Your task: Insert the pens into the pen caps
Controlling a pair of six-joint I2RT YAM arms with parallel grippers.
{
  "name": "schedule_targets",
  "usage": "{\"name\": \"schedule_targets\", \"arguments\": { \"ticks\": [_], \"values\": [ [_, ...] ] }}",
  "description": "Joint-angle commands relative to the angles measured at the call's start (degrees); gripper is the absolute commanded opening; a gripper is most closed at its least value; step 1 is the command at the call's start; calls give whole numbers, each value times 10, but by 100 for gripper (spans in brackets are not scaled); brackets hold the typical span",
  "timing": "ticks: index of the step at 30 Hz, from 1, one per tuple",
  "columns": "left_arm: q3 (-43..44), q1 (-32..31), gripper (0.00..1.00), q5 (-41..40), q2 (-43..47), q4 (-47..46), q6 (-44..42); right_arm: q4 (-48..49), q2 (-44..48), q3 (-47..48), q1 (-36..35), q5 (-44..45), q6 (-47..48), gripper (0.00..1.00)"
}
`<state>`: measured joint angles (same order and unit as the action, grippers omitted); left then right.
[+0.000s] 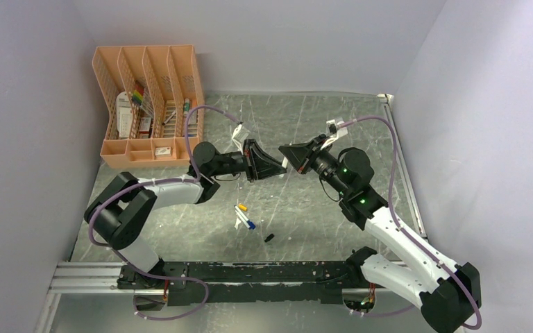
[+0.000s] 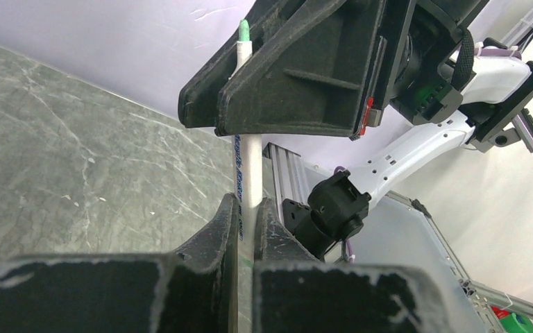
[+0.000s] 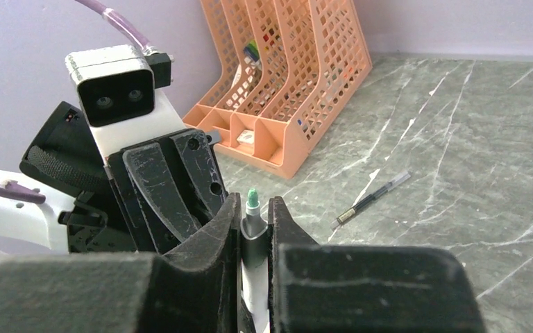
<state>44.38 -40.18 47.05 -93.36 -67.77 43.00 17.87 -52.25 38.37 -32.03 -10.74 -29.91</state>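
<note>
Closest to the lens in the left wrist view, the left gripper (image 2: 248, 208) was pinched narrow on the lower barrel of a white pen (image 2: 251, 170). The right gripper (image 3: 253, 208) was clamped on the same pen further up, with the bare green tip (image 2: 243, 29) poking past its jaws. So I had one pen held by both arms in mid-air at the centre of the overhead frame, and no cap on it.

The yellow-orange cap (image 1: 243, 207), the black cap (image 1: 269, 238) and a second white pen (image 1: 240, 220) with blue at one end lay on the table at lower centre. The dark pen (image 3: 371, 200) lay at the right of the right wrist view.

My worry was this: with both arms locked on one slim barrel, any misaligned pull could bend it or twist it loose, and letting go on the wrong side first could drop it. Neither arm was free to fetch a cap.

I was working over a grey-green marbled table (image 1: 333, 208), between pale lavender walls (image 1: 35, 139), with an orange mesh organiser (image 1: 149, 104) at upper left.
</note>
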Motion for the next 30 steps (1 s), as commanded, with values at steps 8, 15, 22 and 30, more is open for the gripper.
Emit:
{"name": "schedule_targets", "arguments": {
  "ticks": [8, 15, 22, 30],
  "values": [
    [40, -6, 33, -2, -17, -25, 4, 12, 6, 2, 4, -7, 7, 0],
    [61, -6, 42, -15, -31, -32, 15, 6, 17, -5, 4, -4, 6, 0],
    [70, -6, 42, -15, -41, -44, 32, 12, 15, -12, 3, -15, 0, 0],
    [76, -7, 47, -13, -36, -50, 42, 25, 7, -17, 3, -26, -9, 0]
  ]
}}
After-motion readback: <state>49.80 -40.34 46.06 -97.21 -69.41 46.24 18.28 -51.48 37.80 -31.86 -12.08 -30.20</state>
